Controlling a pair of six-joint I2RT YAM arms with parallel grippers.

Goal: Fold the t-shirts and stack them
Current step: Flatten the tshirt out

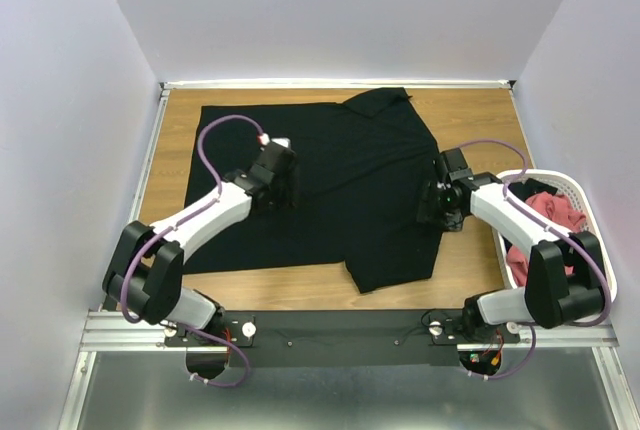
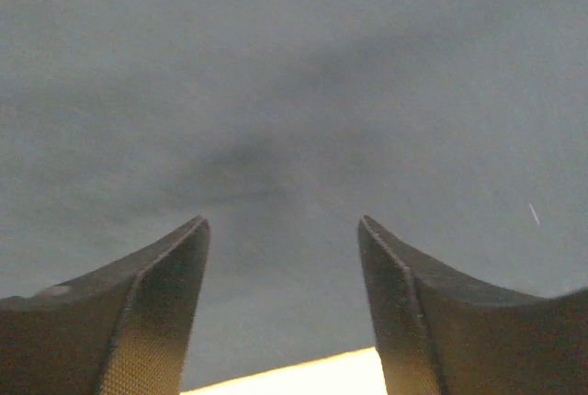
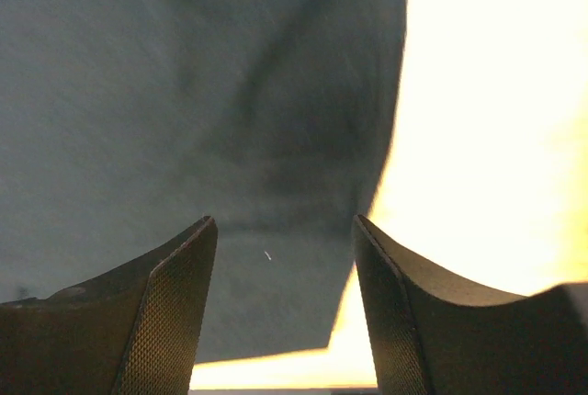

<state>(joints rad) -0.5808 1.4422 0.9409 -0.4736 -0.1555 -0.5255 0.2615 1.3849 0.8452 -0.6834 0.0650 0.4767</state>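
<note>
— Left tool [image 2: 283, 222] and right tool [image 3: 283, 220]: both spread apart over the black t-shirt [image 1: 340, 180]?
— Yes. It lies flat mid-surface [image 1: 470, 115], unfolded. Salmon-red t-shirts [image 1: 555, 208] sit in the basket [image 1: 575, 186] at the right edge. Nothing is stacked.

**Black, red, brown and white**

The black shirt [image 1: 340, 170] is plain, with no pattern. It lies on a wood-grain brown table [image 1: 470, 120]. The red shirts [image 1: 548, 212] are salmon, in a white mesh basket [image 1: 592, 218]. The arms [image 1: 200, 220] are white with black joints, and the cables [image 1: 213, 136] are purple.
</note>
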